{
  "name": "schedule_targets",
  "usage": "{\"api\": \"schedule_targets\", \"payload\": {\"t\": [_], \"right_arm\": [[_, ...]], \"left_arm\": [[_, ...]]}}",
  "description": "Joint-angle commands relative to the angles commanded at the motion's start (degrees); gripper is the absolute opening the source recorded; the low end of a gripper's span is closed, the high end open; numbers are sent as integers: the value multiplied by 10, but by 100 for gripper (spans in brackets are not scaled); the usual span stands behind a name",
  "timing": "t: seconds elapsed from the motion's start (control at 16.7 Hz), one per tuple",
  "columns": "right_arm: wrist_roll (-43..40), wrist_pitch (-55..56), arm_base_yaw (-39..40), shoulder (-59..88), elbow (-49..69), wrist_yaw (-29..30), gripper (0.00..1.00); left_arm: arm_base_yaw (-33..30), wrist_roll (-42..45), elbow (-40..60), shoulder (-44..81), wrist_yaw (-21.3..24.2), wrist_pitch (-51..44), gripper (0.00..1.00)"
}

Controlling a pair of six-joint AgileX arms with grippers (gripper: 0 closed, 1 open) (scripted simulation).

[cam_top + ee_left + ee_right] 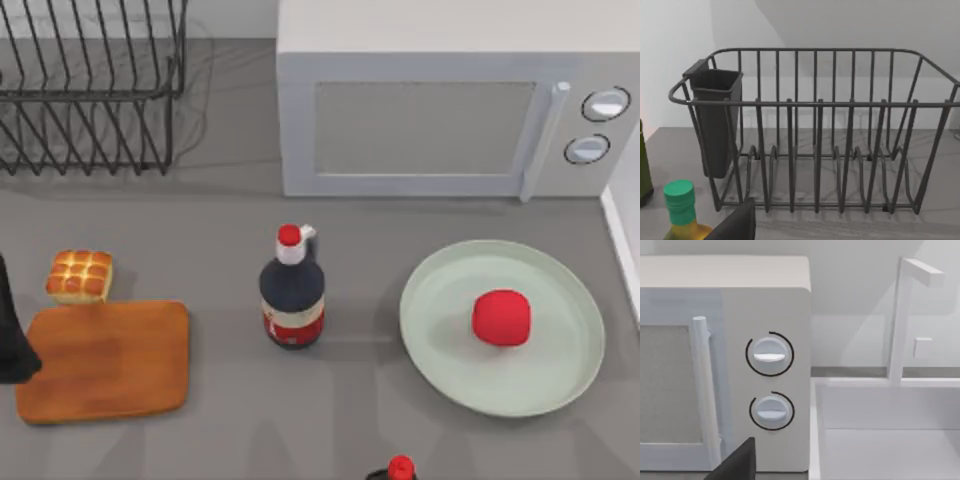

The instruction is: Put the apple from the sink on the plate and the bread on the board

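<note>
The bright-red apple rests on the pale-green plate at the right of the table. The golden-brown bread sits on the table at the far left corner of the wooden board, off its top. The sink is a white basin beside the microwave, and its edge runs along the table's right side. My left arm is a dark shape at the left edge, beside the board. A dark part of my left gripper faces the dish rack. A dark part of my right gripper faces the microwave and sink.
A microwave stands at the back, a wire dish rack at the back left. A dark red-capped bottle stands mid-table, and another red cap is at the front edge. A green-capped bottle stands before the rack. A faucet rises over the sink.
</note>
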Motion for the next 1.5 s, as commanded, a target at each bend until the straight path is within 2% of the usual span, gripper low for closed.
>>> {"api": "schedule_targets", "payload": {"t": [0.24,0.48,0.72,1.26,1.5], "right_arm": [[0,0,0,0,0,0,100],[0,0,0,0,0,0,100],[0,0,0,0,0,0,100],[0,0,0,0,0,0,100],[0,0,0,0,0,0,100]], "left_arm": [[-3,0,17,18,2,-9,100],[-13,-1,109,126,6,-71,100],[-24,-4,250,318,6,-176,100],[-46,-14,617,838,0,-453,100],[-55,-16,741,1018,0,-542,100]]}}
